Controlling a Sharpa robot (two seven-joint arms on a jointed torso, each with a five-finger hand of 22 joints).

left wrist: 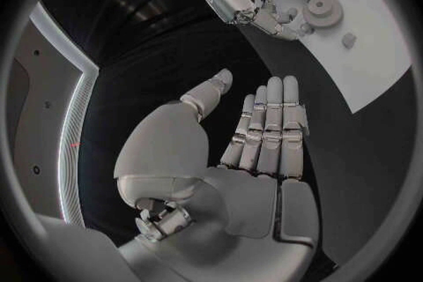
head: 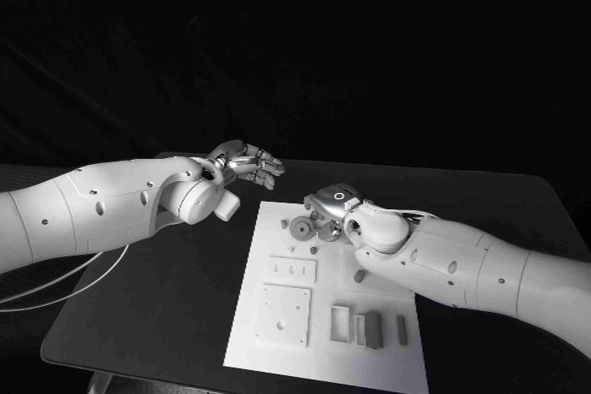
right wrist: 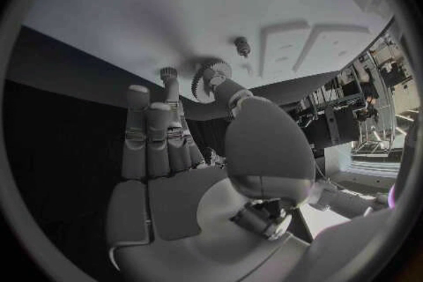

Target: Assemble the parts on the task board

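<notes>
The white task board (head: 326, 304) lies on the black table (head: 160, 300). The right hand (head: 330, 208) is at the board's far end, fingers (right wrist: 148, 141) straight, thumb touching a toothed gear (right wrist: 210, 75) there. The head view shows that touch. The left hand (head: 244, 165) hovers beside the board, fingers (left wrist: 268, 134) flat, holding nothing.

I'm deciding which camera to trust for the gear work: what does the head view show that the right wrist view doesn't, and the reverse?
Head view alone: the left hand open above the bare table, off the task board, plus the board's near blocks.
Right wrist view alone: the teeth of the gear at the right hand's thumb, seen close up, beside a small peg.
Both: the right hand over the board's far end.
</notes>
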